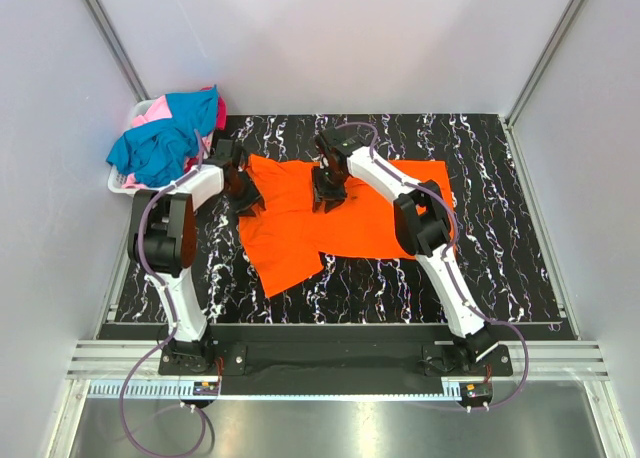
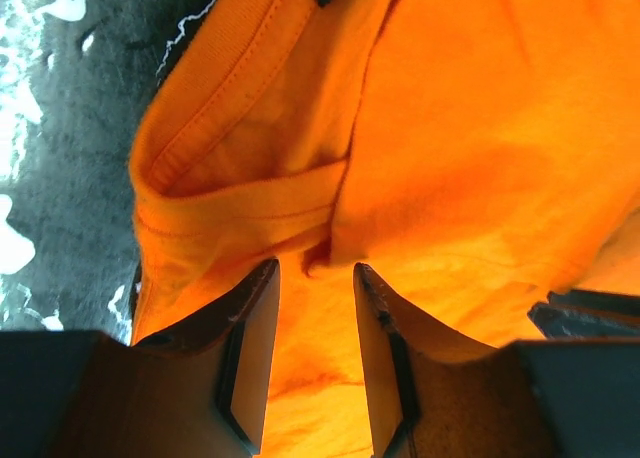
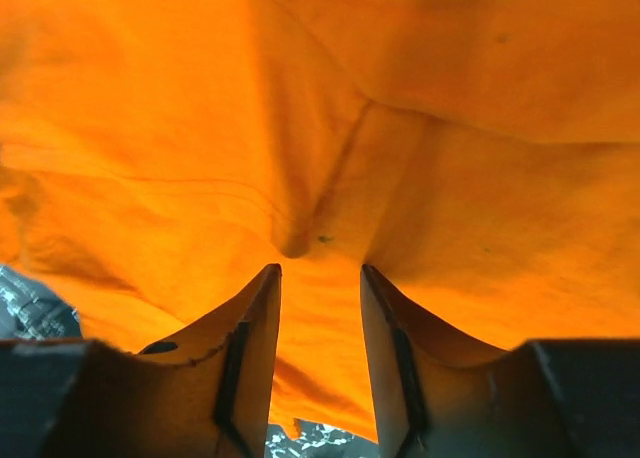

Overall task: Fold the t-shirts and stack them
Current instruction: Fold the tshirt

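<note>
Closest to the wrist lenses, both pincers have their jaws apart and nothing clamped. The left pincer (image 2: 315, 268) is over a doubled, stitched hem (image 2: 240, 193), and the right pincer (image 3: 320, 268) is over a small pucker in mid-cloth.

On the black marbled desk (image 1: 500, 238) the orange t-shirt (image 1: 300, 233) lies spread but rumpled, with one part trailing toward the near edge. The teal t-shirt (image 1: 165, 138) and pink t-shirt (image 1: 150, 113) sit heaped in the white basket (image 1: 118, 181) at the far left corner.

The main risk is a bad pinch. If either pincer closes where the cloth is bunched, it would likely catch extra layers and drag a crease into the fold. Uneven lifts could skew the shirt. The left arm is near the basket, so it could snag the overhanging teal cloth.
</note>
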Motion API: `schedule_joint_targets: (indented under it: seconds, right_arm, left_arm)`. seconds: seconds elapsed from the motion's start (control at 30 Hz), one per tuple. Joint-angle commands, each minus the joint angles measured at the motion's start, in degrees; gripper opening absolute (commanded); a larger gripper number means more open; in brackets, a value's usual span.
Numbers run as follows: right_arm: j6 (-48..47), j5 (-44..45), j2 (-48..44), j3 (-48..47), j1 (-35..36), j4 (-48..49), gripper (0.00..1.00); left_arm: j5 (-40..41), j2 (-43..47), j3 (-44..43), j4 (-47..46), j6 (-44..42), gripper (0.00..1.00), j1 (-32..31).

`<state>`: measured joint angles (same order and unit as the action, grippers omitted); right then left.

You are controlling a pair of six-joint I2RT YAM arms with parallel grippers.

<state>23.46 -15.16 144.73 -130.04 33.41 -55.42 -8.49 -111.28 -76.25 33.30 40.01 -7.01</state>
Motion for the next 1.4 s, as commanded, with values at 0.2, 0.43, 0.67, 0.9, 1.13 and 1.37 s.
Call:
schedule_joint_targets:
  seconds: [0.2, 0.43, 0.67, 0.9, 1.13, 1.37]
  right_arm:
    - [1.5, 16.7, -11.6, 2.6, -0.4, -3.5, 0.50]
    - [8.1, 20.6, -27.8, 29.8, -9.6, 4.0, 0.50]
    - [10.6, 21.8, -39.9, 49.2, -12.1, 8.7, 0.50]
    - [12.6, 19.0, -48.4, 59.1, -12.2, 13.6, 0.55]
    - [14.0, 18.4, -53.6, 64.4, -12.4, 14.5, 0.58]
    - [13.8, 18.3, -55.3, 66.5, -12.5, 15.1, 0.58]
  left_arm:
    - [2.2, 13.8, 5.8, -1.0, 0.2, 0.40, -0.2]
    - [3.5, 29.3, 22.3, -0.8, 4.3, 0.43, -1.1]
    - [5.2, 42.9, 33.4, 0.3, 10.3, 0.47, -8.8]
    - [8.3, 51.5, 42.1, 1.6, 17.9, 0.50, -15.9]
    - [13.2, 56.7, 47.0, 3.6, 24.8, 0.55, -21.7]
    - [16.7, 53.1, 47.0, 2.9, 30.6, 0.56, -29.0]
